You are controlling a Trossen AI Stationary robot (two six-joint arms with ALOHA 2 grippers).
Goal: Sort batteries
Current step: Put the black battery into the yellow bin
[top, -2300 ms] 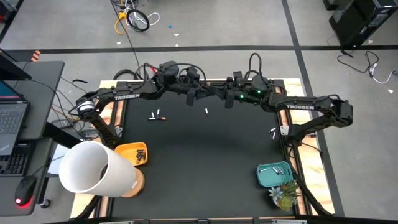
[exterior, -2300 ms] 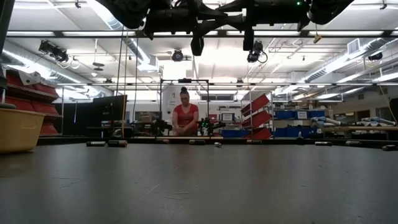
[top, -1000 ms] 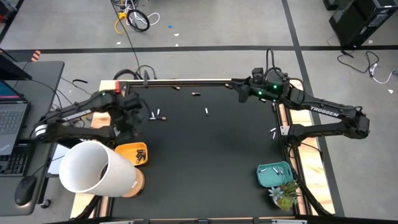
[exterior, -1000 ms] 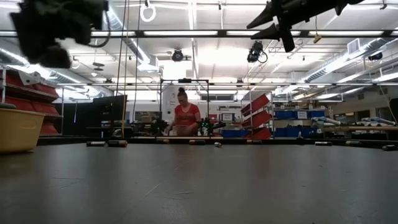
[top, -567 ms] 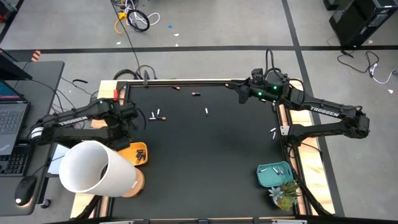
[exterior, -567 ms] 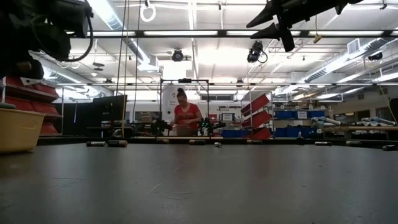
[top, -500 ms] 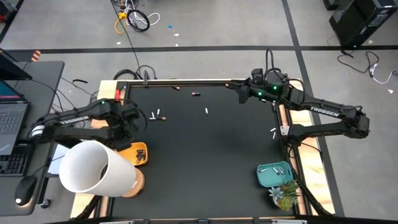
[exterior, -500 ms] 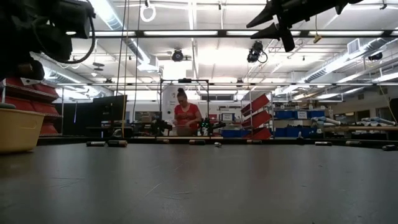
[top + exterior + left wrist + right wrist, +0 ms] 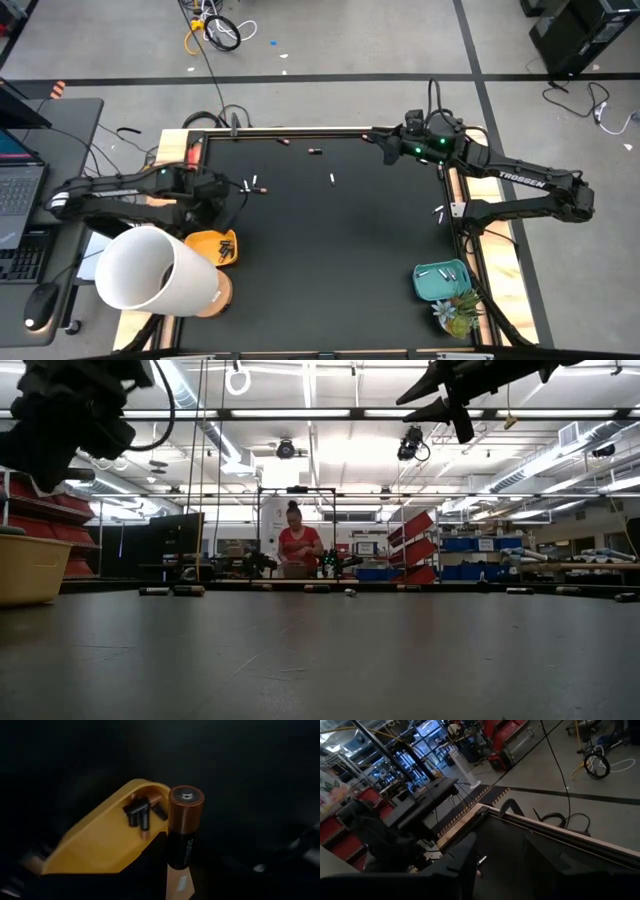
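Near the table's left edge, the left gripper pinched a copper-topped battery upright over the yellow tray (dark batteries already lay inside it). Loose batteries lay along the far edge, and at the far right corner the right gripper hung with its fingers apart, empty

arms 2 | trays 2: yellow tray, teal tray | white cup 1
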